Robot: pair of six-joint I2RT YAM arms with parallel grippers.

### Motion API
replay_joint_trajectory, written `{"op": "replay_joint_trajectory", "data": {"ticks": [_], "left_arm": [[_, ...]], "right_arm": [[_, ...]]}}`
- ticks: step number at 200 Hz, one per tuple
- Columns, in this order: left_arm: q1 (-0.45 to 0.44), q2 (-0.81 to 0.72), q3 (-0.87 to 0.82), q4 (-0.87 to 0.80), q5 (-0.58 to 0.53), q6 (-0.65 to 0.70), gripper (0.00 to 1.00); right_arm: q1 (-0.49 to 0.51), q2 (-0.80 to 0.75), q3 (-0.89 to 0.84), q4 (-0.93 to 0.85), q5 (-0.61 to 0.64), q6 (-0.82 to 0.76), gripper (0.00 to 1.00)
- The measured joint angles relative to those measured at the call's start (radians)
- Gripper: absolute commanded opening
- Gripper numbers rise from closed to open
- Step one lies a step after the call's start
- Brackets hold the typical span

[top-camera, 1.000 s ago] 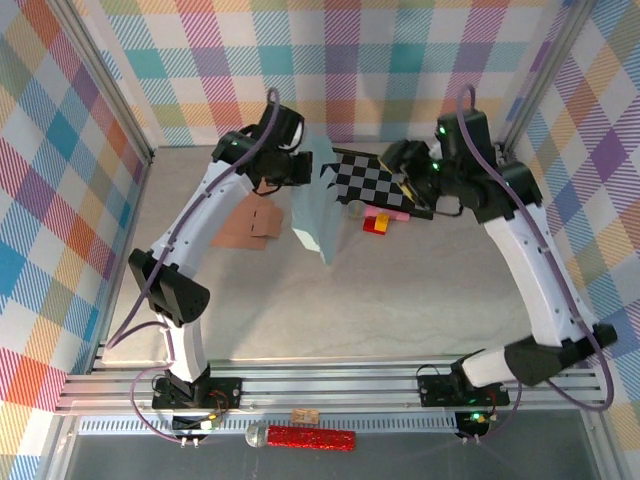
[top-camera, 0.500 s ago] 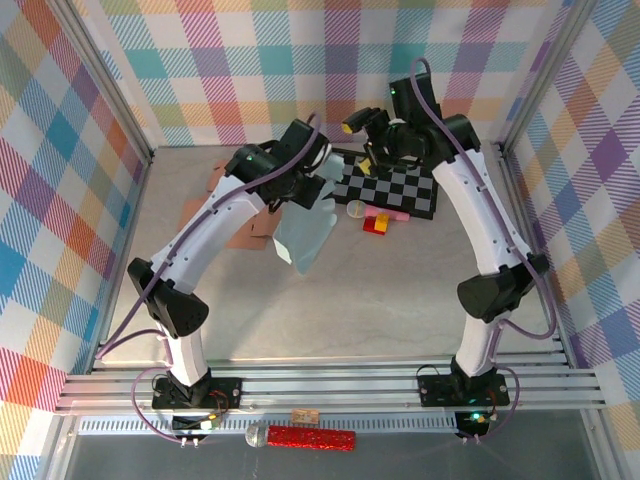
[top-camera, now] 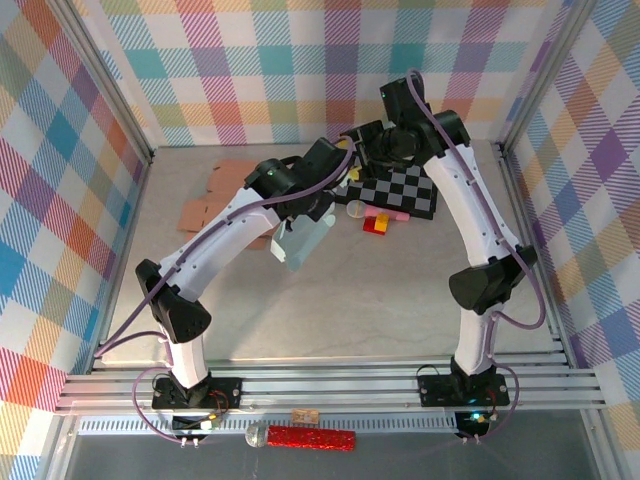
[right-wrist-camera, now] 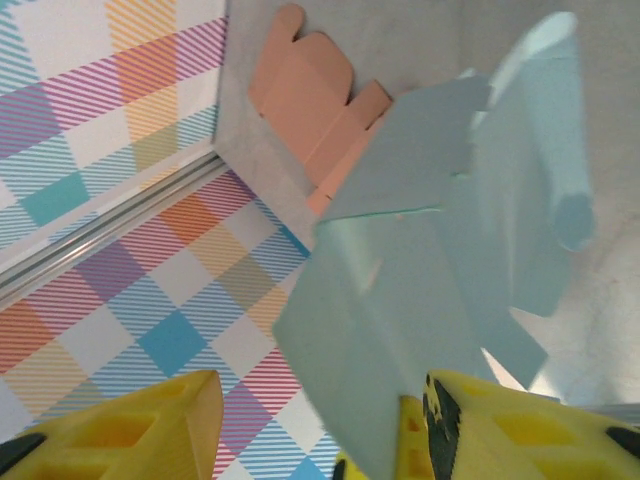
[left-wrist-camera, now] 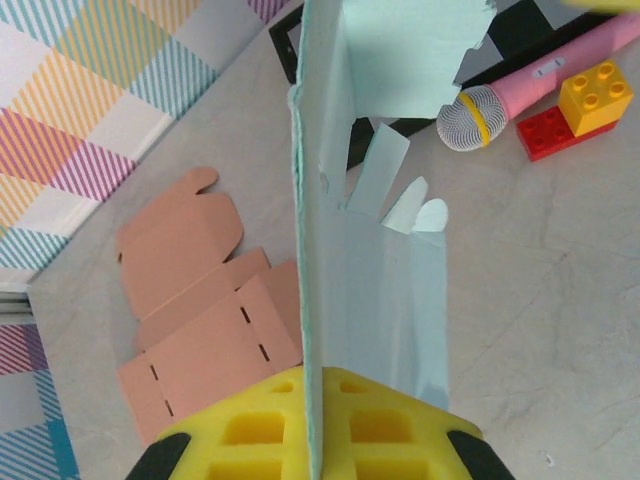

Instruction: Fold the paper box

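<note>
Pale blue card, the paper box is hanging unfolded just left of the checkered board, over the surface. The left fingers are pinching its upper edge tight, holding the sheet on edge. The right fingers are standing apart with a panel passing between them, not clamping it. For a clean fold, the right side should probably be closing near a crease while the left side is bracing. The left arm is reaching forward toward the board, and the right arm is arching over the board, its wrist pointing at the sheet.

Pastel plaid walls with aluminium corner posts enclose a pale grey, faintly marbled tabletop.
</note>
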Motion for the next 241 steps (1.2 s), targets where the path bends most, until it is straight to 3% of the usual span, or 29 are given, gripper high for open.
{"op": "replay_joint_trajectory", "data": {"ticks": [67, 152, 188, 218, 223, 241], "left_arm": [[-0.047, 0.002, -0.017, 0.016, -0.034, 0.036, 0.00], [-0.065, 0.006, -0.032, 0.021, -0.104, 0.069, 0.00], [-0.083, 0.007, -0.035, 0.025, -0.121, 0.085, 0.00], [-0.097, 0.016, -0.047, 0.029, -0.122, 0.089, 0.00], [-0.097, 0.017, -0.048, 0.029, -0.124, 0.090, 0.04], [-0.097, 0.017, -0.050, 0.030, -0.128, 0.088, 0.34]], "right_arm": [[0.003, 0.000, -0.031, -0.012, -0.033, -0.002, 0.54], [0.003, 0.007, -0.082, -0.013, -0.055, -0.029, 0.42], [0.003, 0.014, -0.103, -0.012, -0.055, -0.045, 0.26], [0.004, 0.018, -0.115, 0.002, -0.063, -0.050, 0.04], [0.004, 0.018, -0.118, 0.001, -0.063, -0.051, 0.01], [0.004, 0.018, -0.120, 0.002, -0.064, -0.046, 0.00]]}}
